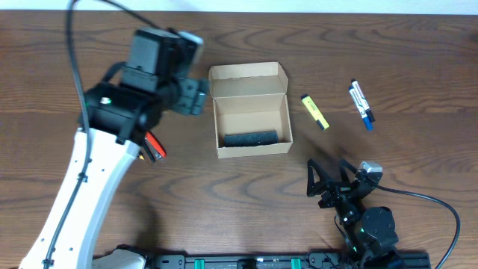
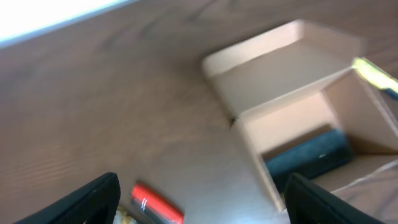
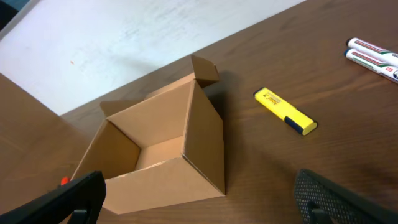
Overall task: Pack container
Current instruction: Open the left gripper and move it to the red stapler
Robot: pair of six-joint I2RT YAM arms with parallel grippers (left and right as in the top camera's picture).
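The tan cardboard container [image 1: 251,96] stands open at mid-table with its flap lid folded back. A thick dark object [image 1: 250,139] lies inside along its near wall. My left gripper [image 2: 205,205] is open and empty, hovering left of the container [image 2: 292,106], with a red marker [image 2: 157,204] on the table by its left finger. In the overhead view its fingers are hidden under the arm. My right gripper [image 1: 328,183] is open and empty, near the front edge, right of the container [image 3: 161,149].
A yellow highlighter [image 1: 315,111] lies just right of the container and also shows in the right wrist view [image 3: 286,112]. Two white-and-blue markers [image 1: 361,104] lie farther right. The red marker [image 1: 154,146] lies partly under my left arm [image 1: 112,108].
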